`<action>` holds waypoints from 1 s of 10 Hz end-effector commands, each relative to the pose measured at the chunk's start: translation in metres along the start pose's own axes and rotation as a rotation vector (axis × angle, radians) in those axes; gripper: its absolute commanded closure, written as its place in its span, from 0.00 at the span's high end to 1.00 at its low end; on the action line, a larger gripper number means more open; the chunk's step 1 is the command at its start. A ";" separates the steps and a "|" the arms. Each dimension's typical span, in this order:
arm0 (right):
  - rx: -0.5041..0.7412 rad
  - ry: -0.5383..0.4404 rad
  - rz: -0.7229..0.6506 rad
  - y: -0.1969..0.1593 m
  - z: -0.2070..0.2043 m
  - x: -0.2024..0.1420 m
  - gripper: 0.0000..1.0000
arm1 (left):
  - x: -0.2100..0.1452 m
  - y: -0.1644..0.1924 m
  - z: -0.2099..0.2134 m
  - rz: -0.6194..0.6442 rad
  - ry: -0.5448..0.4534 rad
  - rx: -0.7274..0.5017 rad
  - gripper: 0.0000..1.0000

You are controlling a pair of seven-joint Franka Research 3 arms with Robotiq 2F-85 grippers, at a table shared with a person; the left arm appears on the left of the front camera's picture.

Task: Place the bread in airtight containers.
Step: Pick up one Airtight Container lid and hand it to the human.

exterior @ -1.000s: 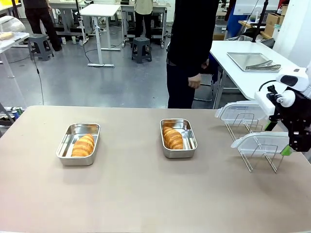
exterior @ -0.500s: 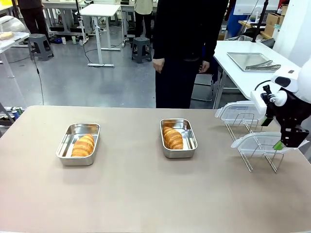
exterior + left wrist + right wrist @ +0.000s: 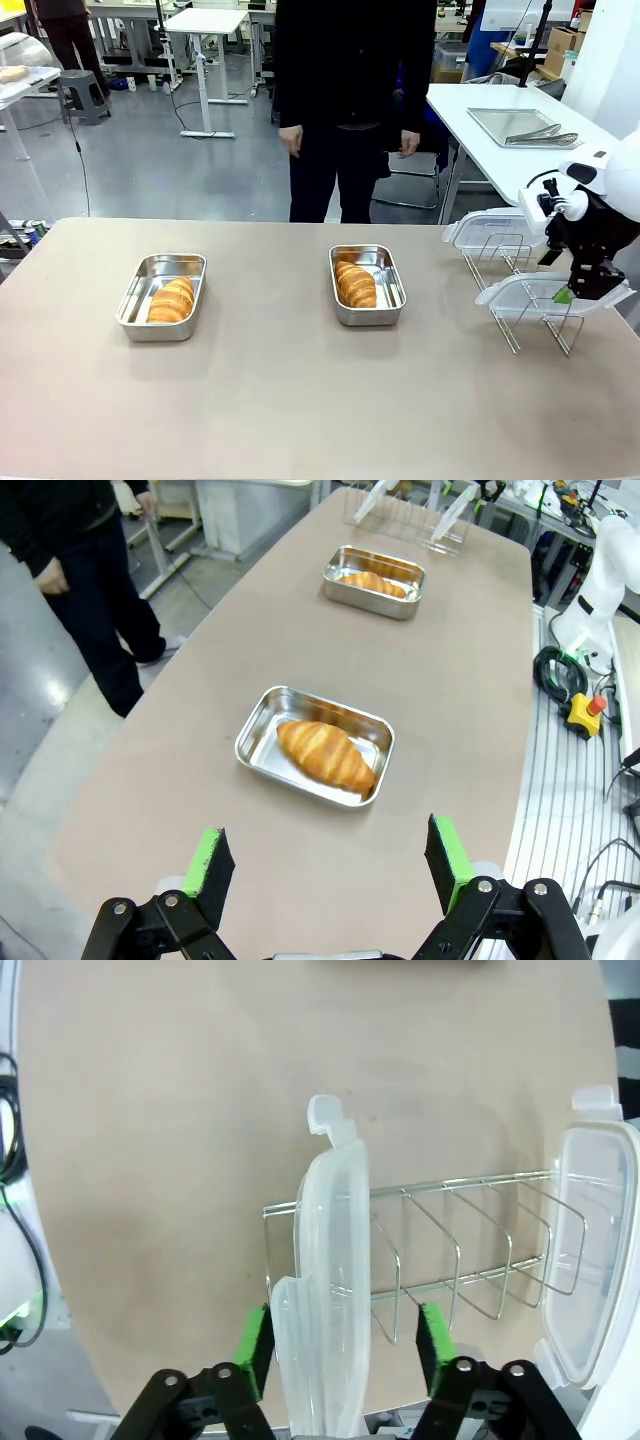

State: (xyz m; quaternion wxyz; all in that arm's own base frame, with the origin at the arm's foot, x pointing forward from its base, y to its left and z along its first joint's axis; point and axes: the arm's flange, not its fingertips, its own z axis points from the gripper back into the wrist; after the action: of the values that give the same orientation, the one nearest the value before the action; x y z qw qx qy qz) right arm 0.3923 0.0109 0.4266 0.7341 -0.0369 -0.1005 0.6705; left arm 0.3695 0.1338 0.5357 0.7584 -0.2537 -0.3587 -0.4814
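Note:
Two croissants lie in two steel containers on the table: one bread [image 3: 172, 299] in the left tub [image 3: 131, 300], the other [image 3: 355, 285] in the middle tub [image 3: 393, 280]. My left gripper [image 3: 330, 865] hovers open above the near tub [image 3: 262, 725] and its croissant [image 3: 325, 753]; the second tub [image 3: 340, 588] lies farther on. At the table's right, my right gripper [image 3: 575, 292] is at the wire rack. Its fingers straddle the nearer clear lid [image 3: 330, 1260]. The left pad is at the lid and a gap remains at the right pad.
The wire rack [image 3: 535, 325] holds a second clear lid [image 3: 490, 228] at its far end. A person [image 3: 350, 100] stands at the far side of the table with hands down. A white side table with a flat steel tray [image 3: 520, 125] is behind the rack.
My right gripper has shifted down and inward onto the nearer lid, and its jaws have narrowed around it. The person has walked to the left behind the table. The left arm is unmoved.

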 end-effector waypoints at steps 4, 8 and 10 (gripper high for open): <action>-0.028 0.057 -0.008 -0.004 0.005 0.003 0.00 | 0.001 0.001 0.000 -0.019 -0.030 -0.002 1.00; -0.009 0.087 0.003 -0.004 0.012 0.007 0.00 | 0.001 0.001 0.000 -0.019 -0.030 -0.002 1.00; 0.014 0.028 -0.022 -0.008 0.025 0.010 0.00 | 0.001 0.001 0.000 -0.019 -0.030 -0.002 1.00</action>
State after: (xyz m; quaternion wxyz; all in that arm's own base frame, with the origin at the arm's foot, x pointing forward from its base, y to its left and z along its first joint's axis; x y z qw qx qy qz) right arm 0.3935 0.0146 0.4388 0.7295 -0.0521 -0.0879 0.6763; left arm 0.3695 0.1338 0.5357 0.7584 -0.2537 -0.3587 -0.4815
